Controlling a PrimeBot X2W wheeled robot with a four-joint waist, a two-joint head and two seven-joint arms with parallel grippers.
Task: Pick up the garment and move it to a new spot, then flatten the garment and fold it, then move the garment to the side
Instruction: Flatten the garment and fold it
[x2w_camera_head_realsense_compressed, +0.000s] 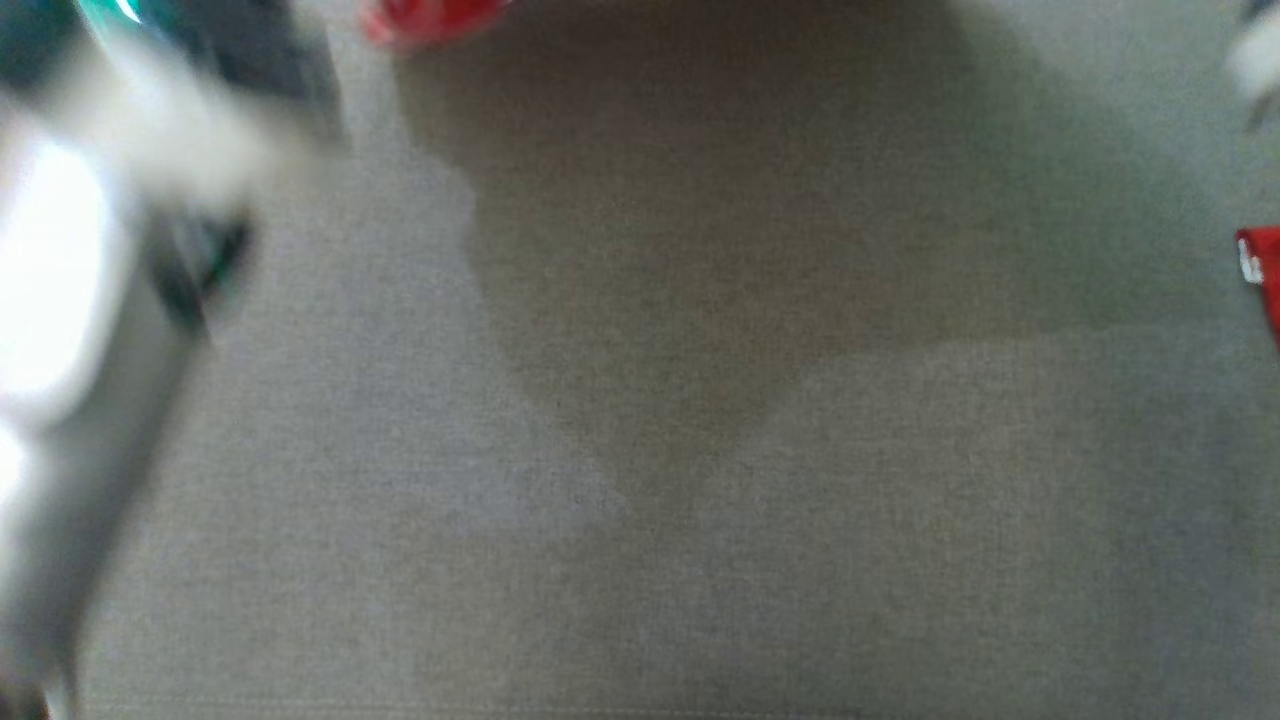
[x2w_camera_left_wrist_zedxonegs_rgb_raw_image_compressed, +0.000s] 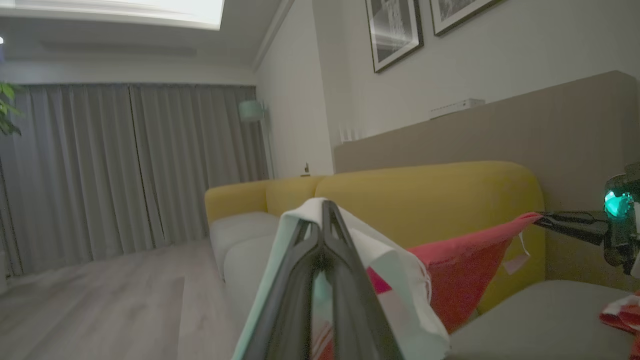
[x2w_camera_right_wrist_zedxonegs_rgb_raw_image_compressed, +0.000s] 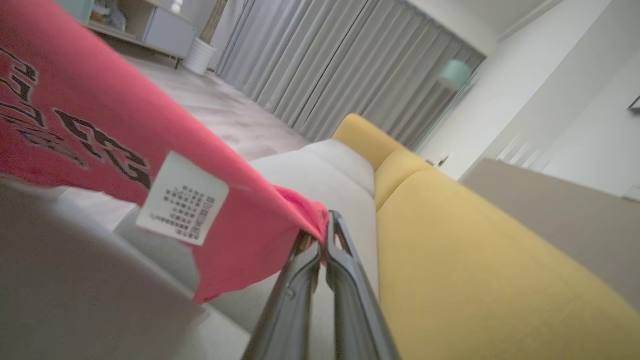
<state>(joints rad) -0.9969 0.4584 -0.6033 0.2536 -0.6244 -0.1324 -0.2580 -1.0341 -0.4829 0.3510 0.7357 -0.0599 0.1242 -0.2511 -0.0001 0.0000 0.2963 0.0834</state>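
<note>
The garment (x2w_camera_left_wrist_zedxonegs_rgb_raw_image_compressed: 450, 265) is red with black print and a white and mint part, and it hangs stretched between my two grippers above the grey sofa seat (x2w_camera_head_realsense_compressed: 700, 450). My left gripper (x2w_camera_left_wrist_zedxonegs_rgb_raw_image_compressed: 324, 207) is shut on its white and mint edge. My right gripper (x2w_camera_right_wrist_zedxonegs_rgb_raw_image_compressed: 326, 225) is shut on a red corner, and a white care label (x2w_camera_right_wrist_zedxonegs_rgb_raw_image_compressed: 182, 197) dangles from the cloth (x2w_camera_right_wrist_zedxonegs_rgb_raw_image_compressed: 100, 135) beside it. The left wrist view also shows the right gripper (x2w_camera_left_wrist_zedxonegs_rgb_raw_image_compressed: 545, 218) at the far end of the red cloth. In the blurred head view, a red bit of the garment (x2w_camera_head_realsense_compressed: 430, 20) shows at the top edge, with its shadow on the seat.
The yellow sofa backrest (x2w_camera_left_wrist_zedxonegs_rgb_raw_image_compressed: 425, 200) runs behind the seat, with a beige wall panel (x2w_camera_left_wrist_zedxonegs_rgb_raw_image_compressed: 500, 130) behind it. My pale left forearm (x2w_camera_head_realsense_compressed: 60, 280) is a blur at the head view's left. Wood floor (x2w_camera_left_wrist_zedxonegs_rgb_raw_image_compressed: 100, 300) and grey curtains (x2w_camera_left_wrist_zedxonegs_rgb_raw_image_compressed: 125, 165) lie beyond the sofa's end.
</note>
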